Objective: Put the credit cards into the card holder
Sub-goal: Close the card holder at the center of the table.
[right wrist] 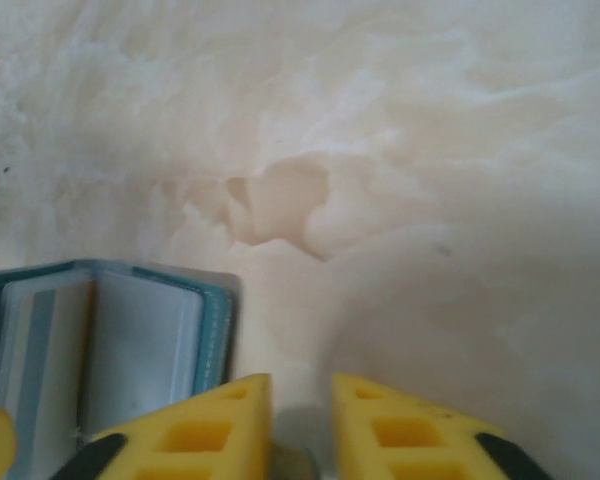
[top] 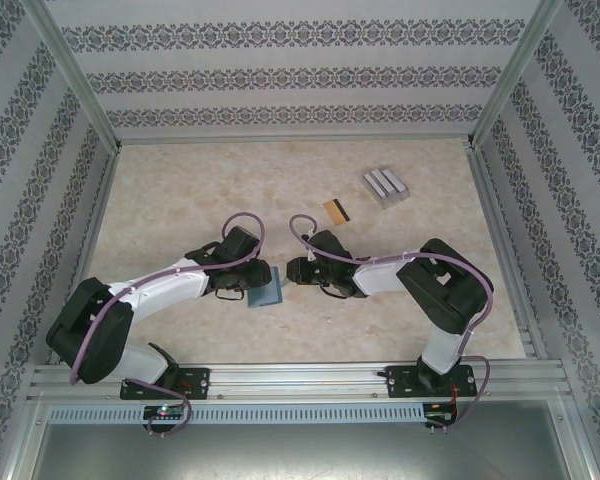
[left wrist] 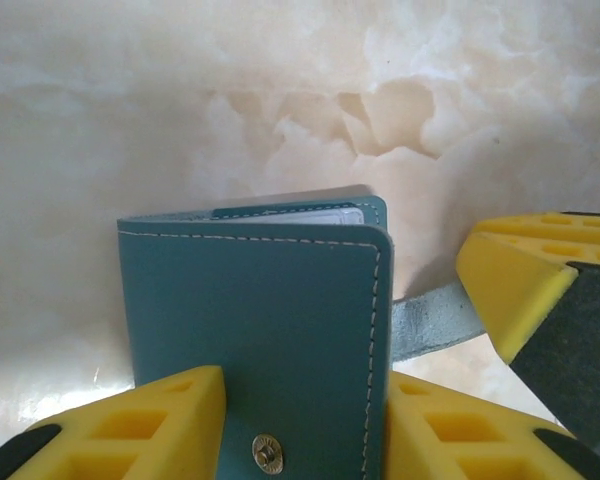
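On the marble tabletop, by the middle of its near edge, your half-spread left fingers flank the holder, your right fingers are barely parted beside it, neither grip is clear, and an orange card just beyond and right of the table's middle remains to load.
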`<state>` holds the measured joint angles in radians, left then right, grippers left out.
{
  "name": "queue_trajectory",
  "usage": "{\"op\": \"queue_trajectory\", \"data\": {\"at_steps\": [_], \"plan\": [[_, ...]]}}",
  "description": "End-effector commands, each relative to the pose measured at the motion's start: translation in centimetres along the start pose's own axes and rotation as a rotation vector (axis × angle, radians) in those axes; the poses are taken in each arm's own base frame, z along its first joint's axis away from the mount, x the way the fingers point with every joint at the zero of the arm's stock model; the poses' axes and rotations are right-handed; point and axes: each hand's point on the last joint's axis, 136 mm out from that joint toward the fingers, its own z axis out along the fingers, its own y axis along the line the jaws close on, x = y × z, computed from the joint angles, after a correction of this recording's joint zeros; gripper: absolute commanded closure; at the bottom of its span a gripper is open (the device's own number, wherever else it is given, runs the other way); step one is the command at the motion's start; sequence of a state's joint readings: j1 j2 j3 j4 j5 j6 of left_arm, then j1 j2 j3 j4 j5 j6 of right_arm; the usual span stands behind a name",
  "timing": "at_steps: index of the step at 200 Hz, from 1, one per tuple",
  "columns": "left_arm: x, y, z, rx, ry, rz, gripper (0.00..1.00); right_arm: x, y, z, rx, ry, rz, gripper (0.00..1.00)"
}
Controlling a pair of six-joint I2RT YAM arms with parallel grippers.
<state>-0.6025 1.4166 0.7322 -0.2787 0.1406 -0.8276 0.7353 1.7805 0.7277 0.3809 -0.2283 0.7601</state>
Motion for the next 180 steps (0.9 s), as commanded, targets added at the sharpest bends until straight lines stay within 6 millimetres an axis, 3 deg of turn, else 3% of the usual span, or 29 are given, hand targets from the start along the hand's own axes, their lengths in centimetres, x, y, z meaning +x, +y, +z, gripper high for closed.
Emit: {"op": "queue_trajectory", "data": {"at_steps": [1,28,48,100,118,136,180], "plan": [[0.5,0.2,1.0,0.015,-0.011,-0.07,0.56,0.0,-0.5,-0.6,0.017,0.001,0.021,0.83],[0.7,0.2,1.4,0.013,0.003,-0.092,0.53,0.0,-0.2,-1.2,0.0,-0.008,0.049,0.82],[1.0,0.1,1.8,0.016,0.021,-0.094,0.53,-0.1,0.1,-1.5,-0.012,-0.003,0.059,0.69],[1.2,-0.1,2.9,0.033,0.036,-0.105,0.57,0.5,0.7,-1.9,-0.059,0.012,0.067,0.84],[1.3,-0.1,3.4,0.022,0.052,-0.104,0.62,0.5,0.6,-2.6,-0.059,-0.001,0.063,0.72],[1.5,-0.2,3.9,0.029,0.066,-0.114,0.7,0.6,0.9,-3.1,-0.065,0.0,0.051,0.7],[2.1,-0.4,5.2,0.048,0.099,-0.132,0.68,1.4,1.4,-3.3,-0.092,0.04,0.02,0.94]]}}
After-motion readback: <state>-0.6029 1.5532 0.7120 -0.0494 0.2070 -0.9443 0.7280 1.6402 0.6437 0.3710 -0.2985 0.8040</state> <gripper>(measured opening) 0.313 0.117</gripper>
